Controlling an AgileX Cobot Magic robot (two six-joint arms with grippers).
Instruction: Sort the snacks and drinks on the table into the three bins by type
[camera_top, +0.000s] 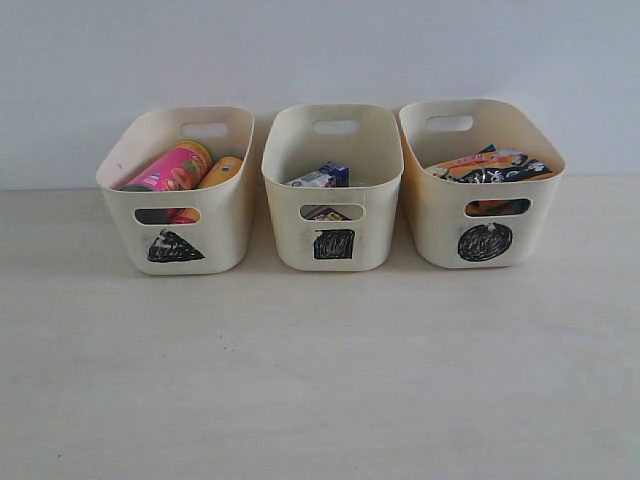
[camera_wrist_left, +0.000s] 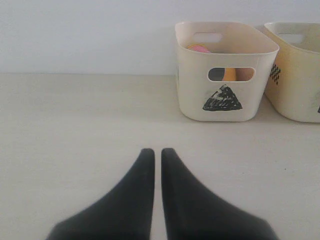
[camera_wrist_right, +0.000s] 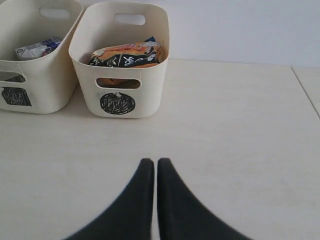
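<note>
— Three bins filled: pink chip tube (camera_top: 168, 170) and yellow chip tube (camera_top: 221, 170) in the cream plastic triangle tub (camera_top: 230, 235), small cartons (camera_top: 322, 177) in the square tub (camera_top: 285, 240), noodle packets (camera_top: 490, 166) in the circle tub (camera_top: 440, 235).
— Sorted, I'd judge. Left gripper (camera_wrist_left: 157, 151) and right gripper (camera_wrist_right: 155, 161) both pinched closed, empty; nothing remains to fetch.

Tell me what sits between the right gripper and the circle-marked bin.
Nothing visible does. Only open table lies between the right gripper, its jaws together, and the front wall of the circle-marked bin.
</note>
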